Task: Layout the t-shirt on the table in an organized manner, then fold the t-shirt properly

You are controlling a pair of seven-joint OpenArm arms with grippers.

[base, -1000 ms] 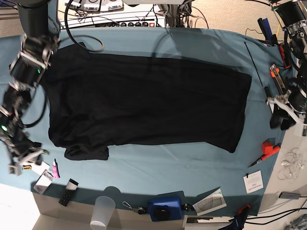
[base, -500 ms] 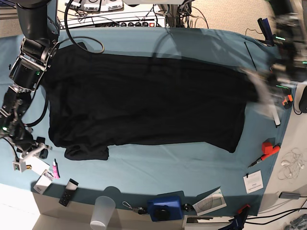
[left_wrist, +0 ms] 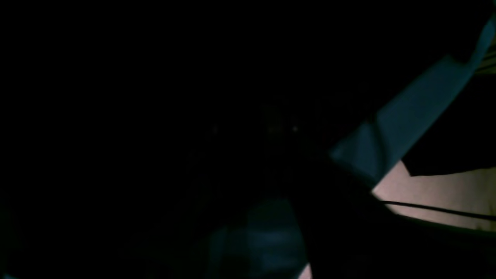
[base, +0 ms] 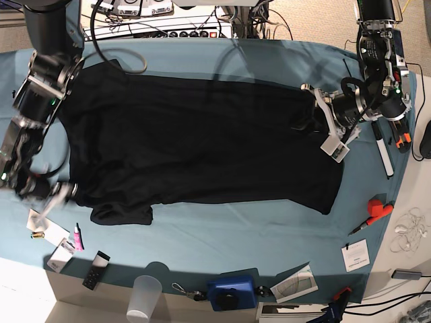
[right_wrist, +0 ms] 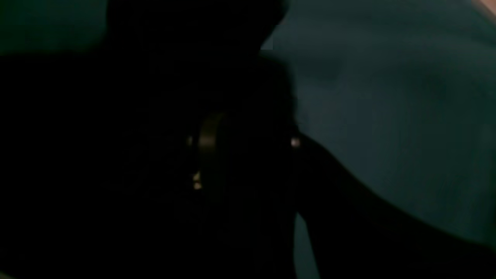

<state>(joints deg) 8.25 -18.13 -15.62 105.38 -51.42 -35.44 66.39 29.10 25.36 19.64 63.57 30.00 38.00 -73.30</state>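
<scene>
Base view shows the large black cloth t-shirt (base: 202,145) spread on the teal-draped tabletop (base: 269,229); both grippers, left (base: 322,124) at 3 o'clock, right (base: 57,195) at 9, clench state untellable, should pinch opposite edges squarely.

Plastic cup (base: 144,297), blue box (base: 231,292).
</scene>
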